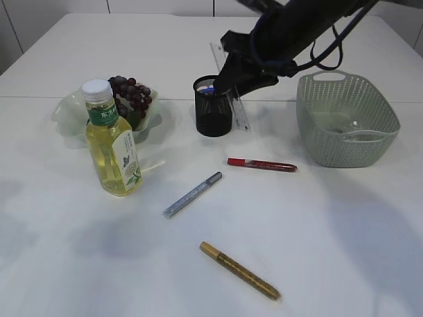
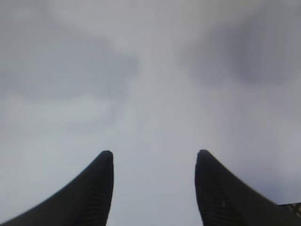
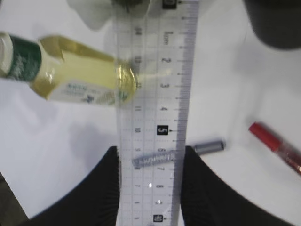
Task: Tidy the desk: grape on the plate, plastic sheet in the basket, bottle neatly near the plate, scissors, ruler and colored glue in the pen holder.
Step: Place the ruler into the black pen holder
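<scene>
1. Table [image 1: 330, 251]: a white surface that fills the exterior view and bears every item below.
2. Basket [image 1: 310, 119]: pale green perforated plastic with handles, at the right of the frame; something clear and hard to make out lies in its bottom.
3. Right arm [image 1: 297, 26]: black, entering from the upper right and reaching to the upper centre, where the right gripper [image 3: 150, 188] sits over the pen holder. In the right wrist view its dark fingers [image 3: 101, 188] close on both long edges of the ruler [image 3: 153, 117].
4. Ruler: clear plastic with printed numbers and a fine grid; in the exterior view it slants just behind and right of the pen holder.
5. Bottle [image 1: 114, 148]: upright at left centre, yellow liquid, white cap, green label.
6. Plate [image 1: 66, 119]: pale green, wavy-rimmed, behind the bottle, holding the dark purple grape [image 1: 132, 92] bunch.
7. Pen holder [image 1: 213, 109]: black mesh cup at upper centre, something blue showing inside.
8. Gold glue pen [image 1: 239, 270], lower centre; silver glue pen [image 1: 192, 195], centre; red glue pen [image 1: 262, 164], right of centre. All lie flat and apart.
9. Left gripper [image 2: 154, 188]: seen only in the left wrist view, dark fingers spread apart over bare table, holding nothing.
</scene>
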`<state>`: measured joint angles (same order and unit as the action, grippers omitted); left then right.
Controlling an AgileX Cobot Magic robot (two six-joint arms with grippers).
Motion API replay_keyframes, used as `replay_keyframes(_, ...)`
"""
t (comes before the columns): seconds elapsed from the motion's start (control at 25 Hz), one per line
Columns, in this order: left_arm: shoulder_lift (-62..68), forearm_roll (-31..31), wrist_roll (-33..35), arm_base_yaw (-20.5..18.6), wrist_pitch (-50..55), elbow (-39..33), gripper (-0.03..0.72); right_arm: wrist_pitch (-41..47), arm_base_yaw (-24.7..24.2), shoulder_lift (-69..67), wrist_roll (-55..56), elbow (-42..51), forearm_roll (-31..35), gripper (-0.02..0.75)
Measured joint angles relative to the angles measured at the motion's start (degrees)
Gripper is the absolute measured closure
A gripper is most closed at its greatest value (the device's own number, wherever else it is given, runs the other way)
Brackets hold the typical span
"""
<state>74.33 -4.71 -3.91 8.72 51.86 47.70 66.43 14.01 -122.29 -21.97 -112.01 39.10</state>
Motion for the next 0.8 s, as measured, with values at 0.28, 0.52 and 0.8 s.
replay_keyframes(0.28,0.0,-1.7,0.0,0.0,0.2,0.0,0.282,-9.7,-4.6,0.0,-14.6,0.0,9.9,0.445)
replay_keyframes(0.52,0.0,-2.1,0.0,0.0,1.3,0.0,0.282,-21.0,-4.6,0.0,-37.9,0.0,22.2,0.445)
replay_keyframes(0.8,0.0,0.5,0.0,0.0,1.6,0.0,0.282,-29.3,-4.6,-4.0,-65.6,-0.2,45.9,0.445)
